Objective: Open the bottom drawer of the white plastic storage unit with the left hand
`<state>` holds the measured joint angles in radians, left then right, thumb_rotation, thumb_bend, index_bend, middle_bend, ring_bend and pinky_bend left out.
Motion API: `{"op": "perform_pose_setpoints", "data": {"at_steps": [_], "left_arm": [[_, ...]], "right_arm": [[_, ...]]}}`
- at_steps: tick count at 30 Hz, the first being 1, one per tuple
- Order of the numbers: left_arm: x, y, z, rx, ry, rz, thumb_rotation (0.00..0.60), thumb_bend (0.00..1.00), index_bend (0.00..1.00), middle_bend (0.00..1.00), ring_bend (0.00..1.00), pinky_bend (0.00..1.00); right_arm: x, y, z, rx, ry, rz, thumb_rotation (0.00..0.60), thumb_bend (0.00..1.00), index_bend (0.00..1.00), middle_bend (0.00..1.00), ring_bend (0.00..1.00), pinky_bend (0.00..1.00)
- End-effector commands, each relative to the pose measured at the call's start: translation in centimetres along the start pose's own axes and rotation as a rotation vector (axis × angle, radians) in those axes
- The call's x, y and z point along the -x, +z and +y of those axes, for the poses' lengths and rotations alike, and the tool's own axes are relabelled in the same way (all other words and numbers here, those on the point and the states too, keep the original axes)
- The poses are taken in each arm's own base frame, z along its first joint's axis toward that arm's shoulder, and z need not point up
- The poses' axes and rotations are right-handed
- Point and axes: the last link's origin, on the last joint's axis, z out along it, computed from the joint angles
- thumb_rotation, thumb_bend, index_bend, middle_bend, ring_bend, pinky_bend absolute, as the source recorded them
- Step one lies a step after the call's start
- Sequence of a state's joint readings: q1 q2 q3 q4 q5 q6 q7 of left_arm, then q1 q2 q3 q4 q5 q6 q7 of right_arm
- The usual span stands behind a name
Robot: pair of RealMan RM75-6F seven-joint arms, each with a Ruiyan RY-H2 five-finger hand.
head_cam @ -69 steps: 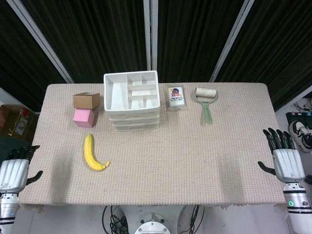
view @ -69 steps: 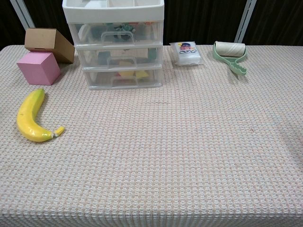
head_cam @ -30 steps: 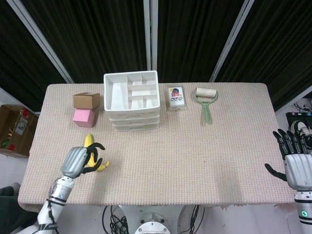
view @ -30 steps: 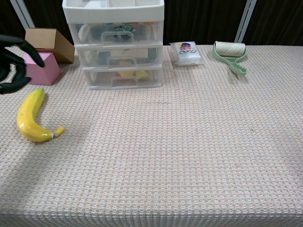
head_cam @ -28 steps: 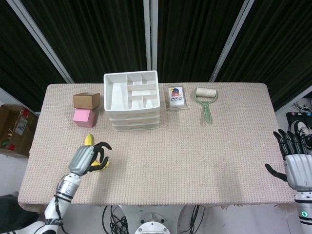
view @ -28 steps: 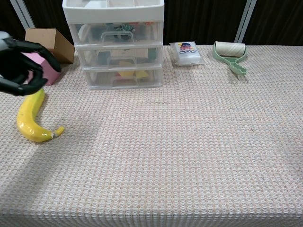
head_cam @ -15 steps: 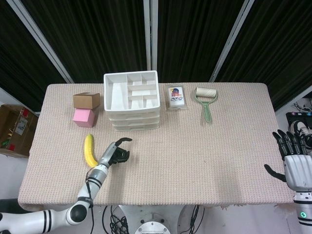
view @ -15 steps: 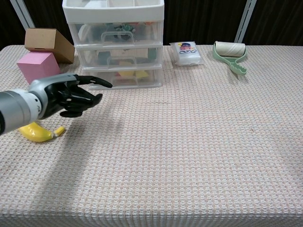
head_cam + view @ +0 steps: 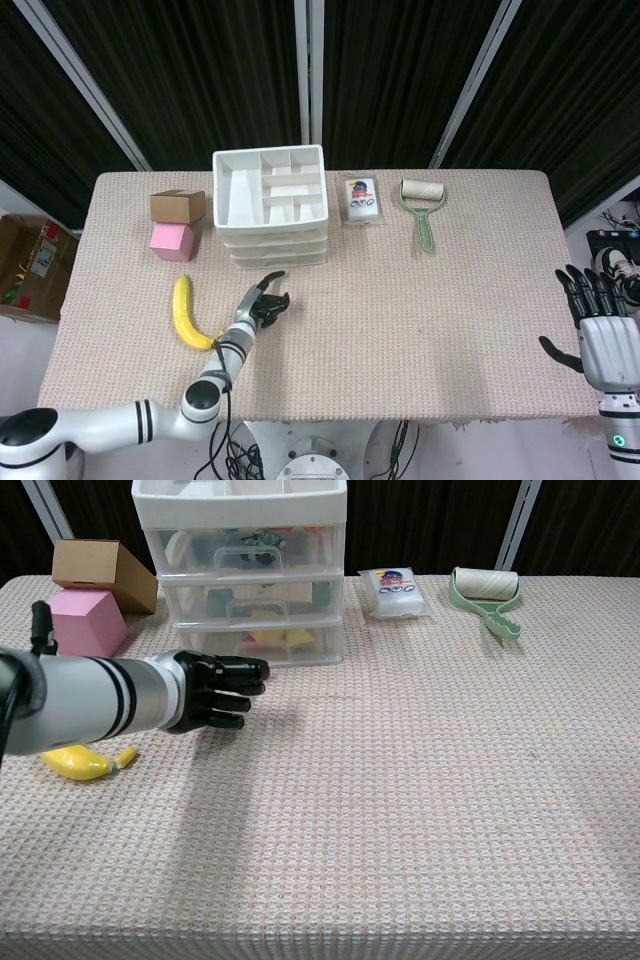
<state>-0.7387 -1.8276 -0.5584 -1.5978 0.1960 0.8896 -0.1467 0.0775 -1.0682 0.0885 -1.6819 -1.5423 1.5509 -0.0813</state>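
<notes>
The white plastic storage unit point(image 9: 270, 205) point(image 9: 240, 570) stands at the back of the table, left of centre, with three clear drawers all pushed in. The bottom drawer point(image 9: 260, 640) point(image 9: 280, 258) has a handle on its front. My left hand point(image 9: 262, 303) point(image 9: 220, 690) hovers a short way in front of that drawer, slightly to its left. Its dark fingers point forward, loosely bent, and hold nothing. It does not touch the drawer. My right hand point(image 9: 608, 335) is off the table's right edge with its fingers spread, seen only in the head view.
A banana point(image 9: 185, 312) point(image 9: 80, 763) lies just left of my left forearm. A pink cube point(image 9: 170, 241) point(image 9: 82, 620) and a cardboard box point(image 9: 178, 205) point(image 9: 103, 570) sit left of the unit. A sponge packet point(image 9: 362, 199) point(image 9: 397, 590) and a lint roller point(image 9: 423, 200) point(image 9: 487, 595) lie to its right.
My left hand came in from the table's left edge, passed over the banana and moved right and forward to the front of the drawers. The right hand barely shifted.
</notes>
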Motion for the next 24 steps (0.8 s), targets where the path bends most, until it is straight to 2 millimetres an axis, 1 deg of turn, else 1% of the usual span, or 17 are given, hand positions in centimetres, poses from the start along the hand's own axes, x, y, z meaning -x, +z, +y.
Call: {"op": "perform_pose_setpoints", "data": {"at_steps": [1, 6, 16, 24], "left_arm": [[1.1, 0.8, 1.2, -0.038, -0.149, -0.021, 0.600, 0.55, 0.11, 0.89, 0.98, 1.00], [1.7, 1.6, 1.6, -0.079, -0.281, -0.026, 0.600, 0.56, 0.11, 0.89, 0.98, 1.00], [1.7, 3.0, 2.3, -0.056, -0.400, 0.017, 0.600, 0.56, 0.11, 0.90, 0.99, 1.00], [2.1, 3.5, 2.4, -0.047, -0.478, 0.000, 0.600, 0.57, 0.19, 0.90, 0.99, 1.00]], "right_arm": [[-0.1, -0.1, 0.0, 0.003, -0.001, 0.004, 0.600, 0.08, 0.00, 0.05, 0.00, 0.00], [-0.1, -0.1, 0.1, 0.008, 0.002, 0.004, 0.600, 0.08, 0.00, 0.05, 0.00, 0.00], [0.0, 0.2, 0.2, 0.011, -0.001, -0.003, 0.600, 0.09, 0.00, 0.05, 0.00, 0.00], [0.1, 0.3, 0.1, 0.014, -0.003, -0.012, 0.600, 0.09, 0.00, 0.05, 0.00, 0.00]]}}
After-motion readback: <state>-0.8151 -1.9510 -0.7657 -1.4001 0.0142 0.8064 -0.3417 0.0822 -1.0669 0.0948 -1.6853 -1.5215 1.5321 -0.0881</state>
